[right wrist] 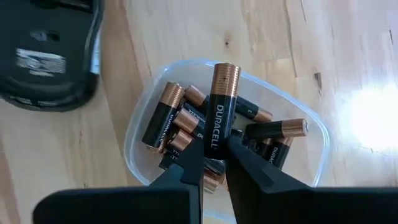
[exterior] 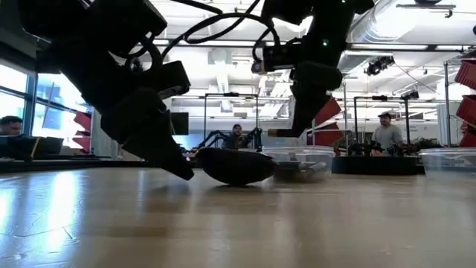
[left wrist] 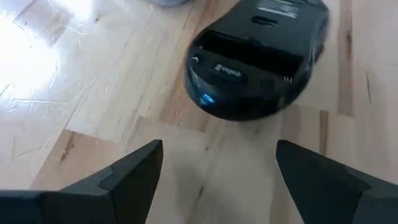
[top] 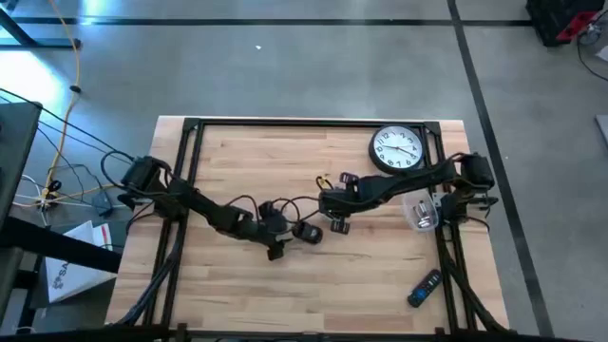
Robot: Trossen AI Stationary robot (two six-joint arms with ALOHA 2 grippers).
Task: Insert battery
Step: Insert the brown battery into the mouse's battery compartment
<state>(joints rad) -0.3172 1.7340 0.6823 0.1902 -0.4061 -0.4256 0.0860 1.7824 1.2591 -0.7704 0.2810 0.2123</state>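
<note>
A black computer mouse (left wrist: 255,56) lies upside down on the wooden table, its battery bay open; it also shows in the high view (top: 306,231). My left gripper (left wrist: 217,174) stands open just short of it, one finger to each side and nothing between them. A small clear tub (right wrist: 311,143) of several AA batteries rests on the table beside the mouse. My right gripper (right wrist: 214,146) hangs over the tub, shut on one black-and-copper battery (right wrist: 221,99). My right gripper pinches the battery's black end (right wrist: 214,140) between its two fingertips. The battery reaches on past the fingers along their line, copper end away from the wrist. It is lifted clear of the other batteries, over the tub.
A round white wall clock (top: 396,149) lies at the far right. A clear cup (top: 421,211) stands under the right arm. A dark remote (top: 425,288) lies near the front right. People stand beyond the table.
</note>
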